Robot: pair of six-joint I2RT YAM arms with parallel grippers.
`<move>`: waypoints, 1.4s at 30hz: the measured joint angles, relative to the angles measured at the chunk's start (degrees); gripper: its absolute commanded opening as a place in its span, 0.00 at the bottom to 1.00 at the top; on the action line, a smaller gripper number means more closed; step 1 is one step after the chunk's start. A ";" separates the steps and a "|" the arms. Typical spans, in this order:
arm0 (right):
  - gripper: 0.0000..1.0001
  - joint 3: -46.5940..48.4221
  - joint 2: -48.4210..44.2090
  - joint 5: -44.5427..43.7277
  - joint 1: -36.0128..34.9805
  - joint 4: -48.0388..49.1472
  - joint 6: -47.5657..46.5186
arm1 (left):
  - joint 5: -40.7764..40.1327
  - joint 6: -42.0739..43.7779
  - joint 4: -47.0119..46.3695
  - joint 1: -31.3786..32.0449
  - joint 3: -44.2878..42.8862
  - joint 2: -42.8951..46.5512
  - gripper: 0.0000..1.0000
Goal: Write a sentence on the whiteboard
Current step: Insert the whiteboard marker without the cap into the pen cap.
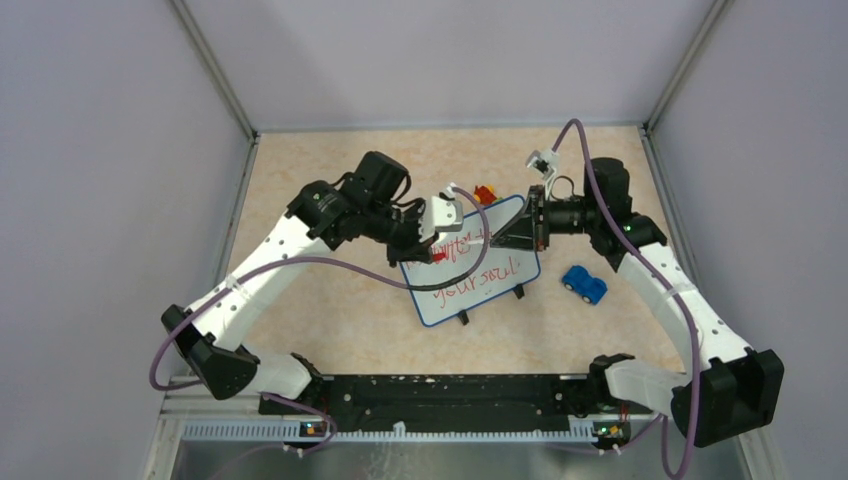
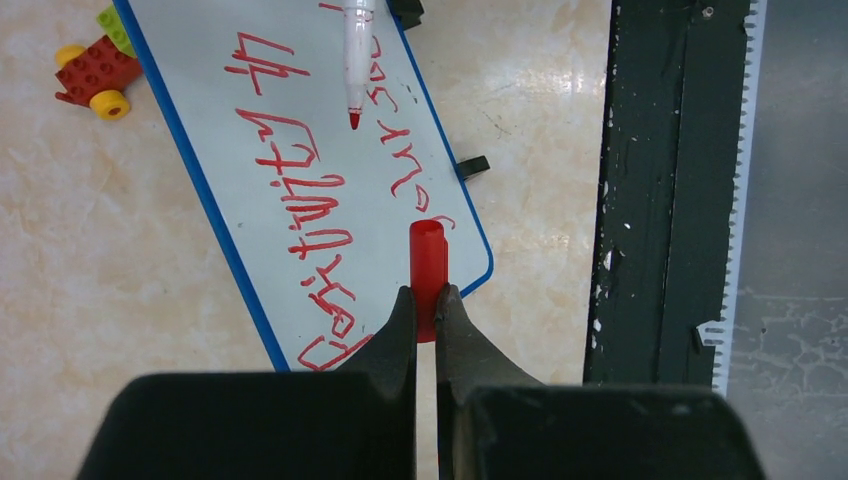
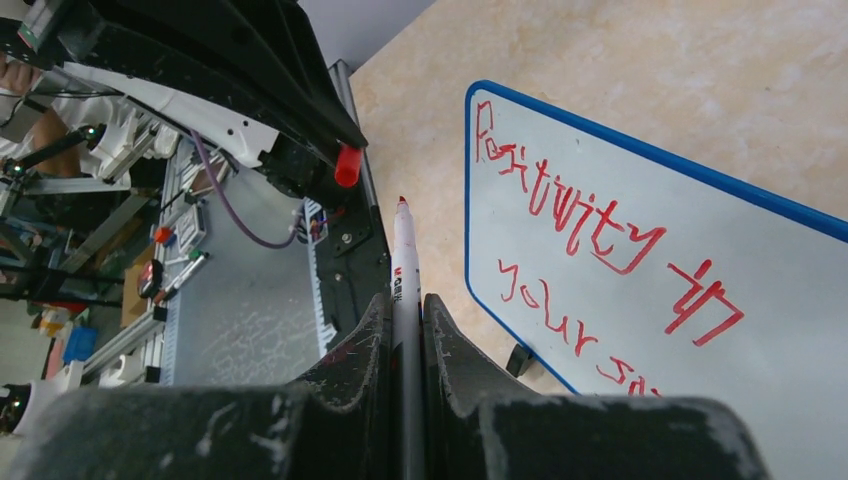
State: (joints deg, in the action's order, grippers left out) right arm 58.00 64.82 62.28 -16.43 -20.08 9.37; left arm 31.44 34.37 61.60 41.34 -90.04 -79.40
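Observation:
The whiteboard (image 1: 445, 305) lies tilted on the table between my two arms, blue-rimmed, on small black feet. The sentence (image 3: 570, 215) runs across it in two uneven lines of red handwriting, also legible in the left wrist view (image 2: 320, 215). My right gripper (image 3: 405, 300) is shut on a white marker (image 3: 403, 265) whose red tip is bare and lifted off the board. My left gripper (image 2: 427, 295) is shut on the marker's red cap (image 2: 428, 255), held over the whiteboard's (image 2: 200, 60) left end. The marker's tip (image 2: 354, 118) points toward the cap, a short gap apart. From above, both grippers (image 1: 432, 245) (image 1: 500, 238) meet over the board.
A blue toy car (image 1: 584, 284) sits right of the board. A red, yellow and green brick toy (image 2: 95, 70) lies just beyond the board's far edge. The black base rail (image 2: 670, 200) runs along the table's near edge. Grey walls enclose the table.

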 measured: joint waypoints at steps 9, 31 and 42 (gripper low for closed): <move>0.00 -0.26 0.04 0.61 -2.38 0.81 0.94 | -3.58 -2.01 -0.15 1.77 0.31 -1.92 0.00; 0.00 -0.26 1.42 -1.88 -6.84 -0.33 -1.27 | -4.04 -2.78 -0.35 2.64 0.35 -2.75 0.00; 0.00 -0.26 1.46 -3.10 -6.84 -0.85 -1.88 | -3.89 -2.78 -0.35 2.67 0.35 -2.75 0.00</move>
State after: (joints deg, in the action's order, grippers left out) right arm 57.74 66.28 59.18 -23.27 -20.93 7.49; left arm 27.55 31.59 61.25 44.01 -89.69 -82.15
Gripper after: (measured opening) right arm 0.089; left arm 0.025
